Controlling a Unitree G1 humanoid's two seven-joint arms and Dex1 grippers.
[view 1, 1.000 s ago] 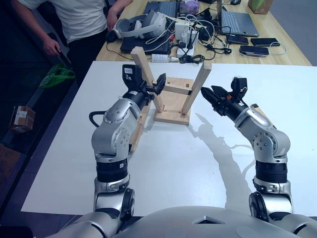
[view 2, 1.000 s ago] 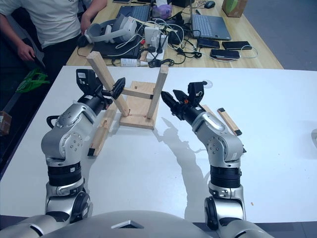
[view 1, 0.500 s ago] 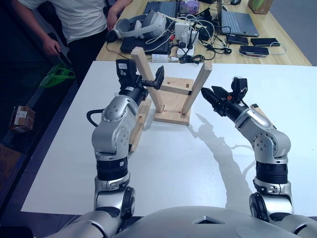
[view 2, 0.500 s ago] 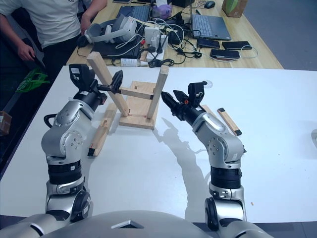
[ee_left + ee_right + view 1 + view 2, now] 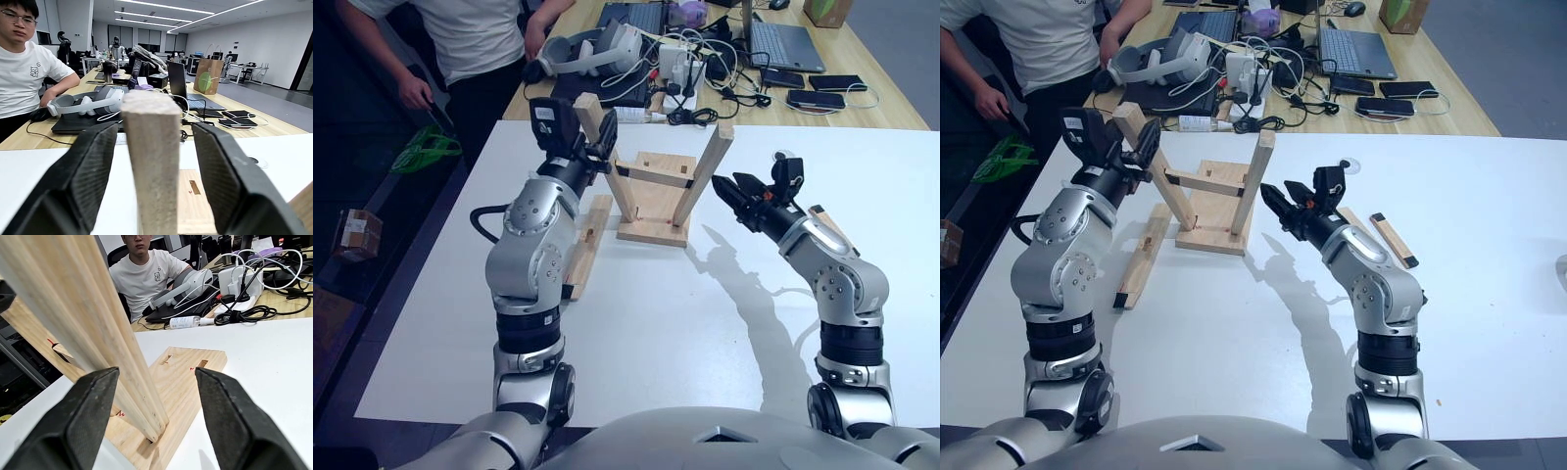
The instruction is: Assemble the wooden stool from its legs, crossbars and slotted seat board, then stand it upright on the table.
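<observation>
My left claw (image 5: 154,129) gapes around the top of a pale wooden stool leg (image 5: 150,171) — my right claw (image 5: 729,182), also spread, is just beside another leg (image 5: 703,176).

The left gripper (image 5: 1124,135) is held high on a sharply bent arm near the table's (image 5: 1234,333) far left corner, fingers spread wide. The right gripper (image 5: 1278,189) hangs lower on an outstretched arm, pointing leftward across mid-table, fingers likewise parted.

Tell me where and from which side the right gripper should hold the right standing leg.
Probably the right leg by its upper half, above the crossbar, from the robot's right: the open right gripper hovers there, and flat faces suit its fingers.
</observation>
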